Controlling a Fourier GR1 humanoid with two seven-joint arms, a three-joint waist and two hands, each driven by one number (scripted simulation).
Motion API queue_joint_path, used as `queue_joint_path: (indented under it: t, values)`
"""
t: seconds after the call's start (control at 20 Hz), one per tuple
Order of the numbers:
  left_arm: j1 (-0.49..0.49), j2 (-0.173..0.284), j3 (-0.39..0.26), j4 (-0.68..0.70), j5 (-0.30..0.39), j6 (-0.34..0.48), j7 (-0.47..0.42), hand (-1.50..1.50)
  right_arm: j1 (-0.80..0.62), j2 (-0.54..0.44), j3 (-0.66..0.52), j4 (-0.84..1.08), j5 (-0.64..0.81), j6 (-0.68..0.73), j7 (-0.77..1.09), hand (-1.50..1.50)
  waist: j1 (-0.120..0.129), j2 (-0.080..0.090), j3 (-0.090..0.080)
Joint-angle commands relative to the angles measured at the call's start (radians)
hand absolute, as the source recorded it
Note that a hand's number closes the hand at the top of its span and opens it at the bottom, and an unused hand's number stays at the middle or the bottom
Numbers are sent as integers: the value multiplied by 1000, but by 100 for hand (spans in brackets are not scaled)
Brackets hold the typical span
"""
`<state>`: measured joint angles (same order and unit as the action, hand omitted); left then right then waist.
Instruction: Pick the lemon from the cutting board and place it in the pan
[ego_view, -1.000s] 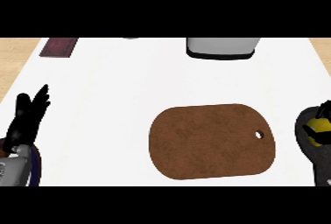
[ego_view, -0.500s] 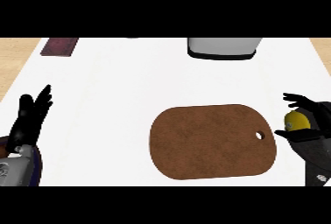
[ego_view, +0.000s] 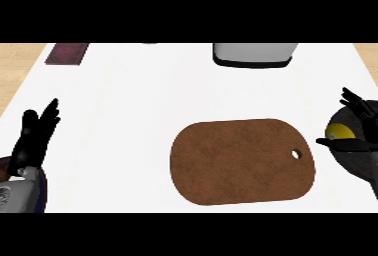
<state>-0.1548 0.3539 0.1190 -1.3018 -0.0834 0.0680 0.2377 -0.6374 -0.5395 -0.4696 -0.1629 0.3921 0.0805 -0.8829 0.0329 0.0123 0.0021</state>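
Yellow lemon (ego_view: 340, 132) sits in the pan under your open right hand (ego_view: 356, 136) at the counter's (ego_view: 148, 100) right edge, off the board (ego_view: 242, 161); left hand (ego_view: 35, 140) rests open. Next, draw your right hand away from the pan.

Bright, even light on the white counter (ego_view: 148, 110), with no glare or strong shadows.

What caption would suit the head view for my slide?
Right hand open over the lemon in the pan beside the bare cutting board; left hand rests open.
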Motion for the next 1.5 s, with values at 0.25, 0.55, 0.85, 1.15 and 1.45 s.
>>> queue_joint_path:
  t: [0.25, 0.55, 0.85, 1.15, 1.45]
  values:
    - [-15, -2, 19, 30, -3, 1, 9, 0, 58, -214, -119, 34, -123, 149, 52, -150, -17, 1, 2]
    - [-9, -13, 5, -28, -10, 10, 49, 0, 121, -381, -201, 52, -204, 281, 77, -150, -17, 2, 5]
    - [20, 7, 34, 8, -1, -8, -21, 0, 235, -482, -232, 51, -239, 444, 39, -150, -22, 3, 7]
    - [70, -3, 35, -6, 4, -11, -40, 0, 321, -583, -228, 26, -241, 564, 51, -150, -30, -2, 10]
    - [54, -1, 38, -11, 13, -18, -10, 0, 389, -577, -235, -7, -256, 576, 12, -150, -46, -6, 15]
